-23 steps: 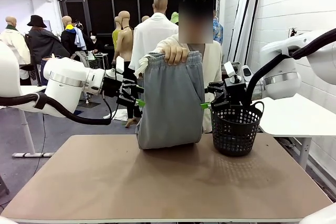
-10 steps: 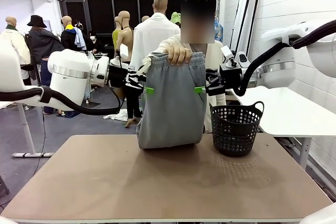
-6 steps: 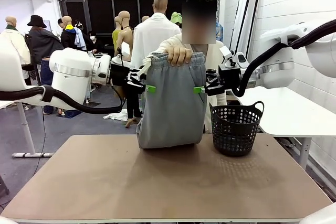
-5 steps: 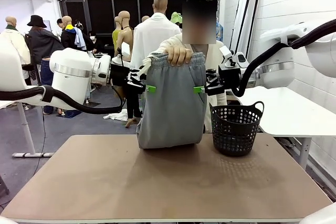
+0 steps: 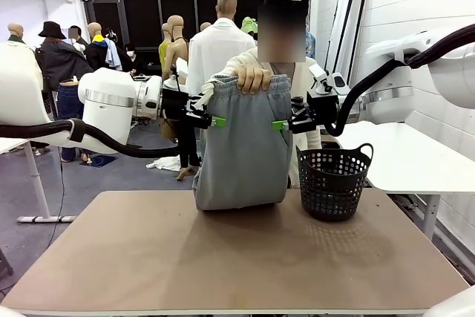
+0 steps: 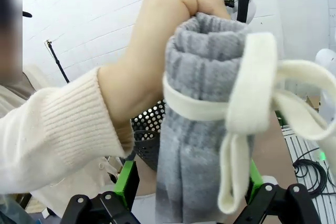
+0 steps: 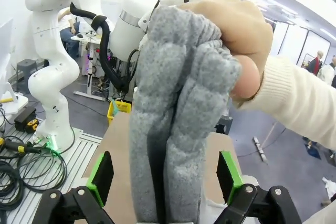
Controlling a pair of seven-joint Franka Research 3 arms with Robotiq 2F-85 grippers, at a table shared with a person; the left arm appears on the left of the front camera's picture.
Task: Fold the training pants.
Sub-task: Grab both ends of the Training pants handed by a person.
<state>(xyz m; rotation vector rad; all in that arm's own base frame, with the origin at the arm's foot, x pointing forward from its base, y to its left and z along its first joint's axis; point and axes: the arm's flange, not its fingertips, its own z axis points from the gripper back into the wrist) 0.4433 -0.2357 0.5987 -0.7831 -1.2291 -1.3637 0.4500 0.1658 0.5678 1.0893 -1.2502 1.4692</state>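
The left gripper (image 5: 215,121) is holding its jaws wide apart at nine o'clock of the training pants (image 5: 241,154), which a person's hand (image 5: 250,77) is dangling by the waistband at the table's (image 5: 223,257) twelve o'clock edge, while the right gripper (image 5: 278,125) is gaping likewise at three o'clock.

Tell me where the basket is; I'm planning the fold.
In the front view the black basket stands far right on the table, beside the hanging training pants and below the right gripper.
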